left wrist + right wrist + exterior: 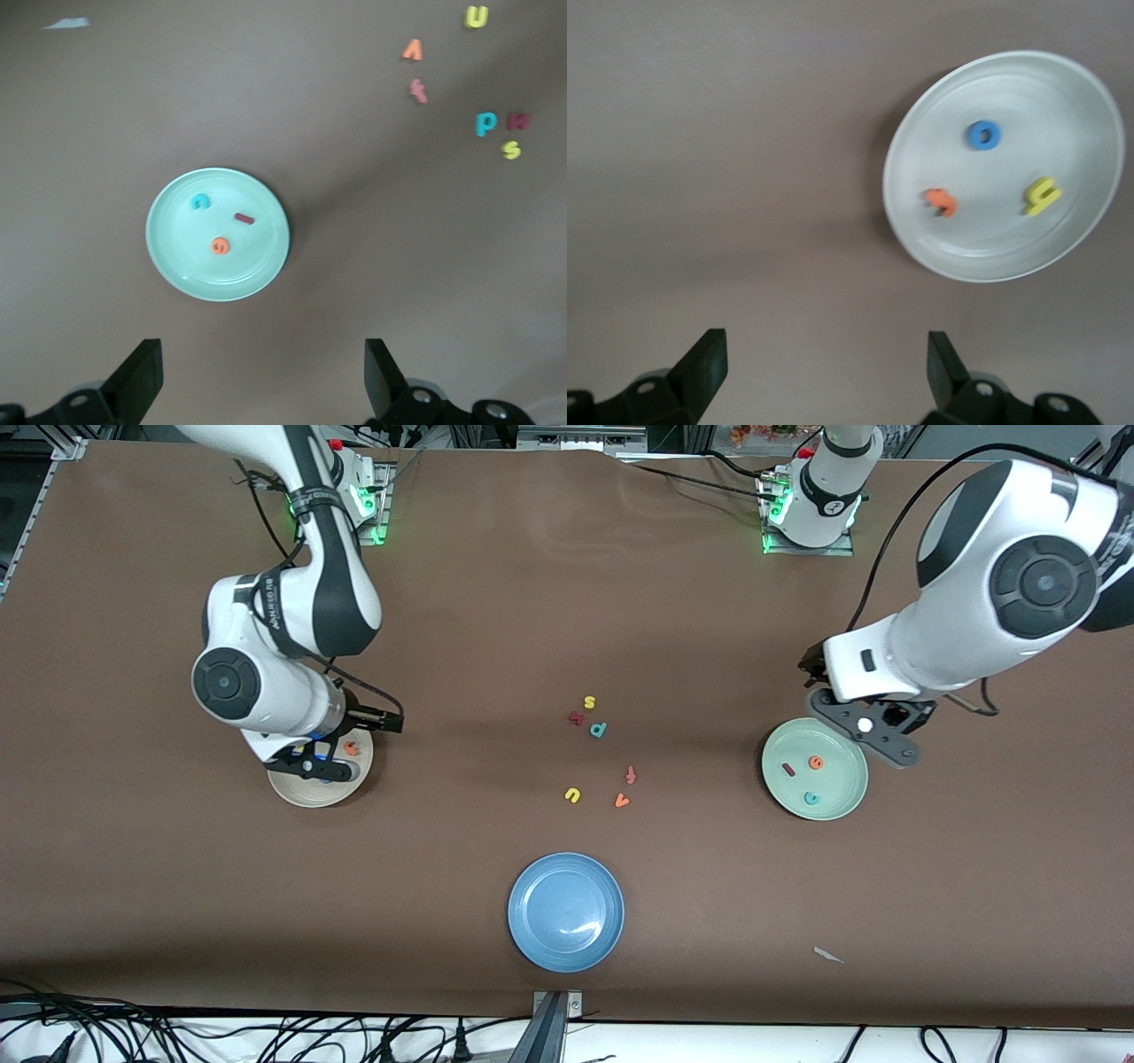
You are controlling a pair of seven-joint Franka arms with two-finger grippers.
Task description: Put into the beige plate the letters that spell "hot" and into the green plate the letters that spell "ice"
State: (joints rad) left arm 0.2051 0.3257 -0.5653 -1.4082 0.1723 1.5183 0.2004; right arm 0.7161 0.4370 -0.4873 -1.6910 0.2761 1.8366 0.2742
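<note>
Brown bench (532,602), matte and wide, both arm bases along one edge. Toward the right arm's end, round shallow cream-beige plate (1090,106) carrying the yellow foam h (1042,196), blue ring-shaped foam o (983,135) and orange foam t (942,201), all apart from one another. Right end effector (824,363) up over that plate's edge, fingers spread wide, nothing between them. Toward the left arm's end, round shallow pale mint-green plate (168,257) carrying the dark red short bar i (244,218), teal foam c (201,203) and orange round foam e (221,245). Left end effector (264,372) over the bench just beside the green plate's rim, fingers likewise spread and empty. Mid-bench, loose cluster of leftover letters: yellow s (589,703), dark red letter (576,717), teal p (599,730), red f-like letter (631,775), yellow u (572,795), orange v (622,801). Nearer the front camera, round blue plate (532,948), bare. Small pale scrap (828,955) nearer the camera than the green plate.
</note>
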